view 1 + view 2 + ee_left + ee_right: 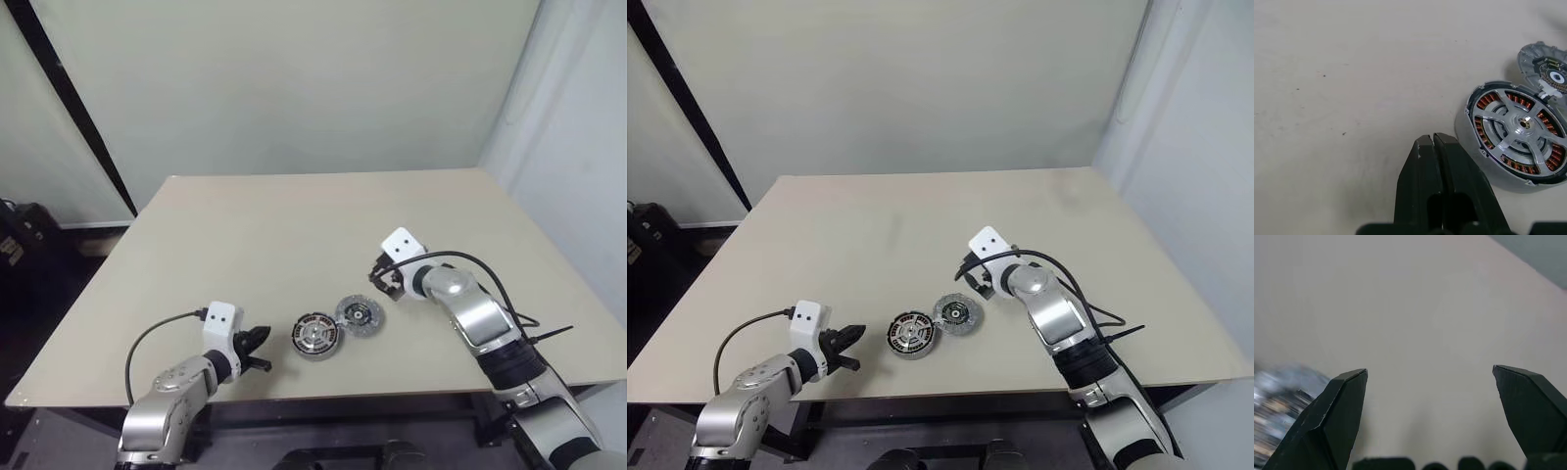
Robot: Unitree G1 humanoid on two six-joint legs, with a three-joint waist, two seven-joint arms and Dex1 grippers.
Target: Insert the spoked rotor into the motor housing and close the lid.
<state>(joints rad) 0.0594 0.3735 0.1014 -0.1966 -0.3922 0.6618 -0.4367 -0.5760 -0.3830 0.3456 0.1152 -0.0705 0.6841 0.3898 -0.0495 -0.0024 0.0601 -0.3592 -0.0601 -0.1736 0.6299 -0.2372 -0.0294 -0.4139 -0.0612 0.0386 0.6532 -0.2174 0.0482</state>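
Closest to the camera, at the near edge of the table (245,225), the left hand (257,350) rests with its two black fingers (1437,171) clenched together, grasping nothing. It points toward the motor housing (315,336), which sits just beside it, apart from the fingertips.

Lying flat on the table, the motor housing faces straight up. Copper-brown windings ring its inside. The spoked rotor (1520,128) appears already seated in it: silvery spokes run from a bright central hub out to the rim, level with the housing's edge. Both are round, so neither has a long axis; their shared axis stands upright.

Right beside the housing, on the side of the right arm, lies the lid (359,314), a grey disc with a dark-and-bright hub. It seems to touch or slightly overlap the housing's rim, and it looks a little tilted, though that is hard to tell.

Farther back, the right hand (383,278) hovers near the lid, fingers (1342,406) spread wide and holding nothing.

Judging by this, the insertion looks done and closing the lid remains. The next move likely calls for the right hand to grasp the lid by its edge, lift it, centre it over the housing and press it down flat.
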